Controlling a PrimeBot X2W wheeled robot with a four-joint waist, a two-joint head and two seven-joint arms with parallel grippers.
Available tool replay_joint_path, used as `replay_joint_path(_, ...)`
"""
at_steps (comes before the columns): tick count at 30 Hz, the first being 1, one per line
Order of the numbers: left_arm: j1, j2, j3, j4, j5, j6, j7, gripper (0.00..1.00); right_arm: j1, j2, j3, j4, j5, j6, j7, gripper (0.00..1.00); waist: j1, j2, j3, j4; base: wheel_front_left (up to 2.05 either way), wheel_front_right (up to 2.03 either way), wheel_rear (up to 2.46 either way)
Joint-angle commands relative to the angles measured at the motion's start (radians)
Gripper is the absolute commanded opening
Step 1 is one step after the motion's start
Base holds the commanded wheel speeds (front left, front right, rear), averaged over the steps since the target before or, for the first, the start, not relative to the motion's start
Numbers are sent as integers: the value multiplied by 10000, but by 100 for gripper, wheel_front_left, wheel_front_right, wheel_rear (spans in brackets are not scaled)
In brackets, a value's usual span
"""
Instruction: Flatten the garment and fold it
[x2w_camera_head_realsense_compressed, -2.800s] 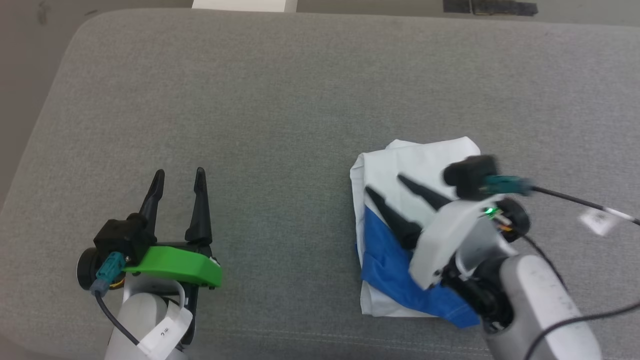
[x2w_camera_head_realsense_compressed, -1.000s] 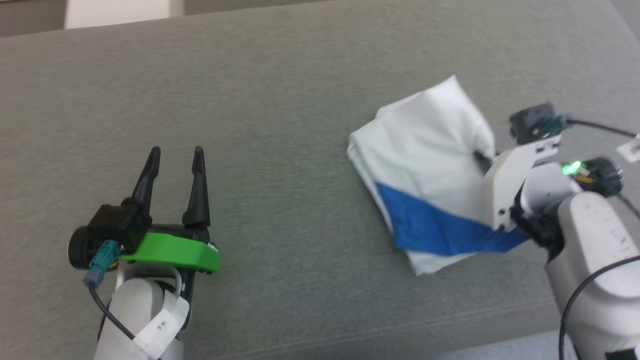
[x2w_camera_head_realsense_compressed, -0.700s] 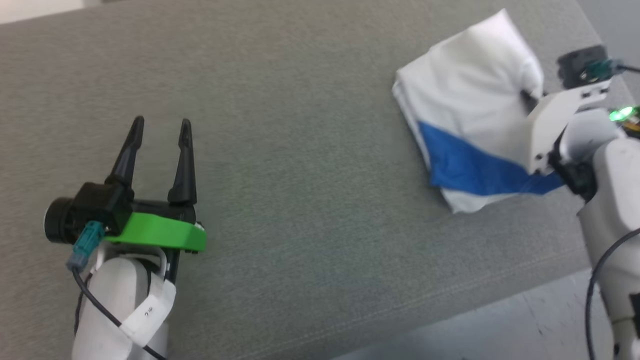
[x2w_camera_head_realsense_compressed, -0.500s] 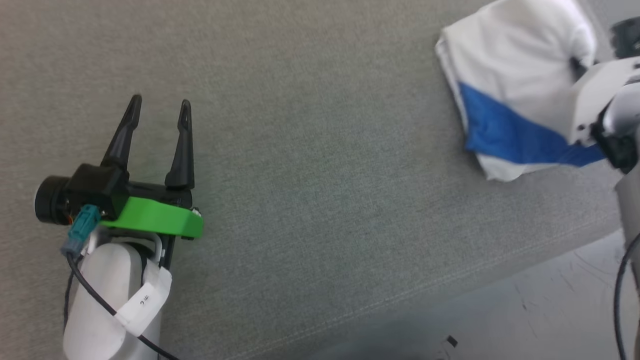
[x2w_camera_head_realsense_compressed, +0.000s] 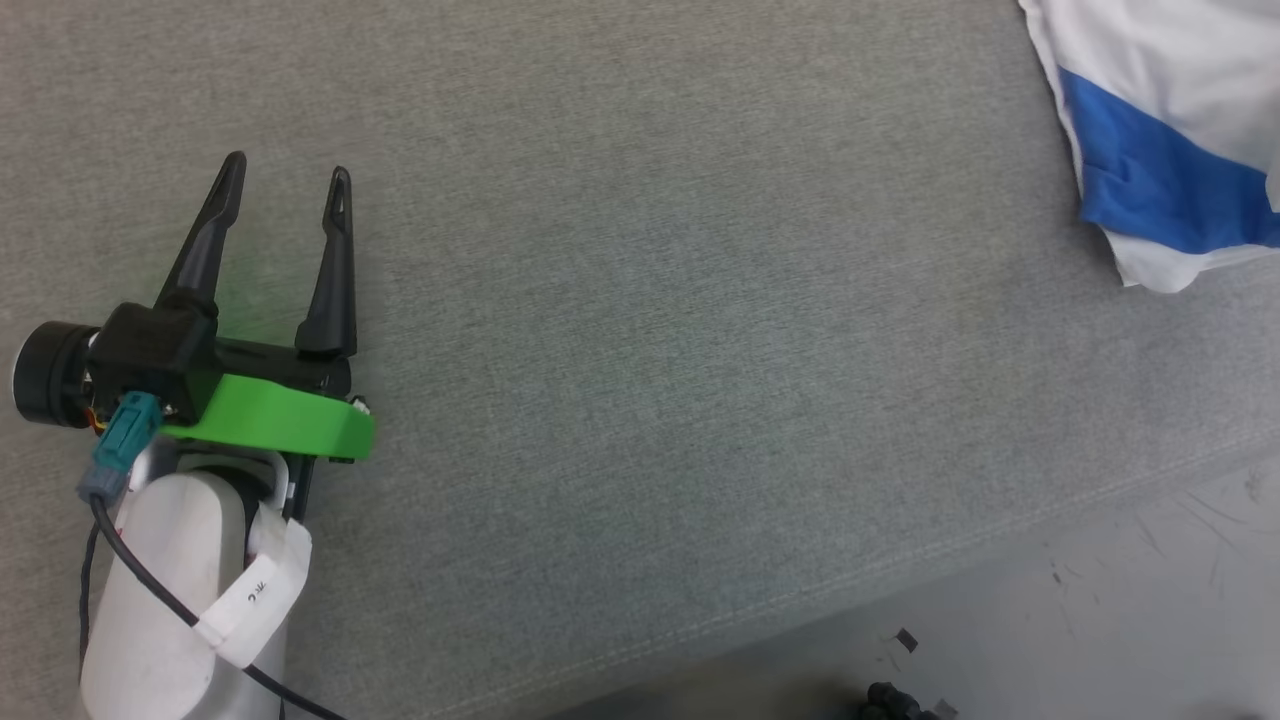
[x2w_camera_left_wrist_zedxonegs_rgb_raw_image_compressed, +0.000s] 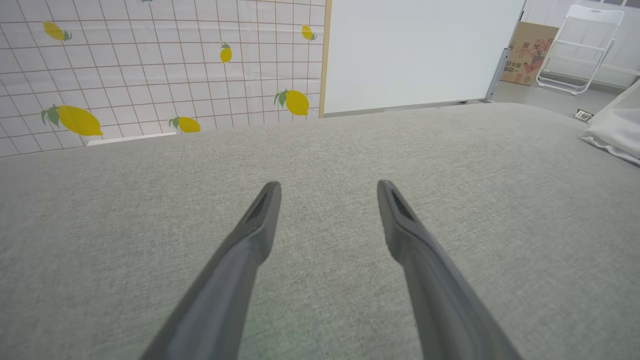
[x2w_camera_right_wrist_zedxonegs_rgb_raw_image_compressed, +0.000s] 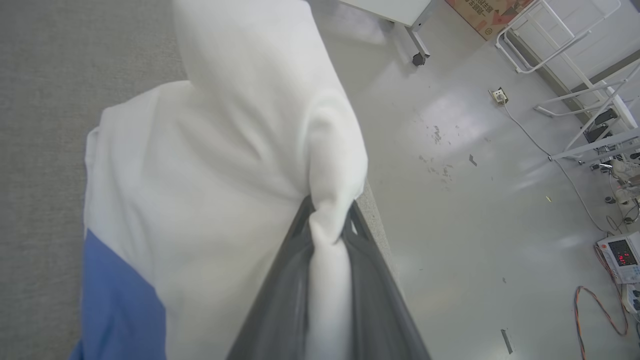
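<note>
Grey padded fabric table (x2w_camera_head_realsense_compressed: 640, 300): the garment (x2w_camera_head_realsense_compressed: 1160, 190), a soft folded white-and-blue shirt, sits at its far right edge, well right of our left gripper (x2w_camera_head_realsense_compressed: 288, 168), so the right arm is nearer. Our right gripper (x2w_camera_right_wrist_zedxonegs_rgb_raw_image_compressed: 330, 215) has its fingers clamped on a bunched white fold. Left fingers are wide apart, empty, over bare table.

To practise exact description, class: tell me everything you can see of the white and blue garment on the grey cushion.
The garment is soft cloth, white with a bright blue band across its lower part, gathered into a loose bundle of several folded layers. It sits at the right end of the grey cushion, close to the edge above the floor. The right hand pinches a ridge of its white cloth between both fingers, drawing creases toward the grip. No print or lettering shows.
</note>
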Motion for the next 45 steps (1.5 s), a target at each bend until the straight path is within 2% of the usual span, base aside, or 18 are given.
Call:
replay_joint_path(1, -57, 62, 34, -15, 75, 46, -10, 100, -190, 5, -162, 127, -215, -19, -111, 65, -1, -1, -37, 133, 0, 0, 0)
replay_joint_path(2, -36, 54, 36, 18, 54, 57, -29, 100, -198, 35, -251, 200, -327, -19, -110, 100, -1, -1, -97, 157, 0, 0, 0)
replay_joint_path(5, 116, -175, -20, 420, -128, 126, -304, 100, -34, 28, -518, 300, -879, -19, -553, 100, -1, -1, -740, 417, 0, 0, 0)
replay_joint_path(10, 404, -533, -66, 1064, -342, 200, -636, 100, 408, 99, -599, 199, -483, -19, -1498, 100, -1, -1, -1735, 793, 0, 0, 0)
replay_joint_path(16, 923, -970, -60, 1730, -666, 213, -817, 100, 1458, 292, 26, -419, 925, -19, -2770, 100, -1, -1, -2980, 1360, 0, 0, 0)
replay_joint_path(21, 1287, -1227, -92, 1973, -883, 169, -846, 100, 2852, 523, 1031, -1888, 2444, -19, -3398, 100, -1, -1, -3707, 1826, 0, 0, 0)
replay_joint_path(27, 1578, -1452, -115, 2054, -1049, 118, -850, 100, 4998, 885, 1670, -4357, 3498, -19, -3515, 100, -1, -1, -4217, 2353, 0, 0, 0)
replay_joint_path(33, 1785, -1587, -124, 2166, -1102, 92, -851, 100, 6789, 1383, 1847, -6128, 3609, -19, -3395, 100, -1, -1, -4470, 2778, 0, 0, 0)
replay_joint_path(37, 1895, -1648, -108, 2242, -1097, 113, -851, 100, 7652, 1722, 2005, -6771, 3357, -19, -3352, 100, -1, -1, -4614, 2999, 0, 0, 0)
replay_joint_path(45, 2098, -1724, -94, 2319, -1160, 132, -852, 100, 8822, 2472, 1956, -7299, 2941, -19, -3264, 100, -1, -1, -4798, 3298, 0, 0, 0)
